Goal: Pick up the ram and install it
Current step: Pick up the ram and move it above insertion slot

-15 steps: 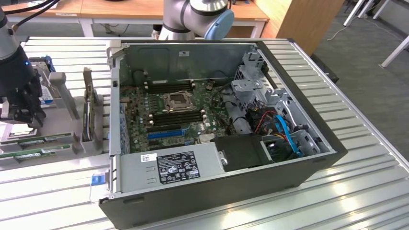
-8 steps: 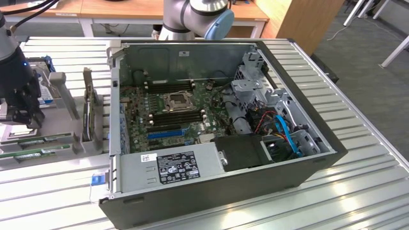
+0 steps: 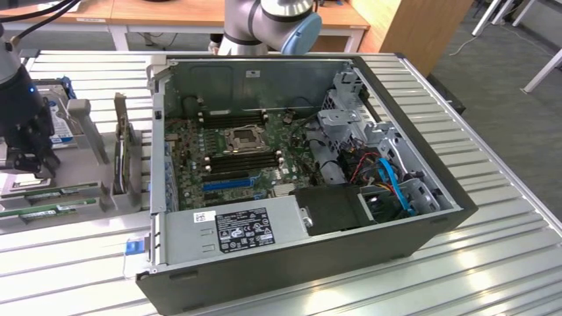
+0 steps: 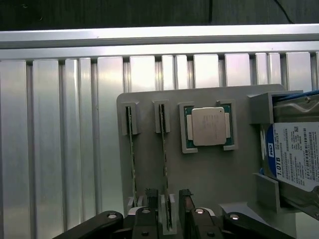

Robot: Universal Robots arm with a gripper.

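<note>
Tabletop: the slatted aluminium tabletop (image 3: 491,217) carries the open black computer case (image 3: 439,224); the grey plastic holder tray (image 4: 209,164) lies to the exterior view's left of it.
Case: the green motherboard (image 3: 255,158) lies inside, with the grey power supply box (image 3: 237,230) at the near end.
Tray: the long green ram (image 4: 164,149) and a second green memory stick (image 4: 132,149) stand on edge side by side; the square metal processor (image 4: 208,126) sits just beside the ram, and the labelled hard drive (image 4: 294,154) beyond it.
End effector (image 4: 168,193): over the tray, fingers spread on either side of the ram.
Arm base (image 3: 263,26): behind the case.

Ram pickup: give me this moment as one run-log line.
stage: pre-grasp | gripper: open, astride one ram | ram: on edge in gray holder, not gripped
</note>
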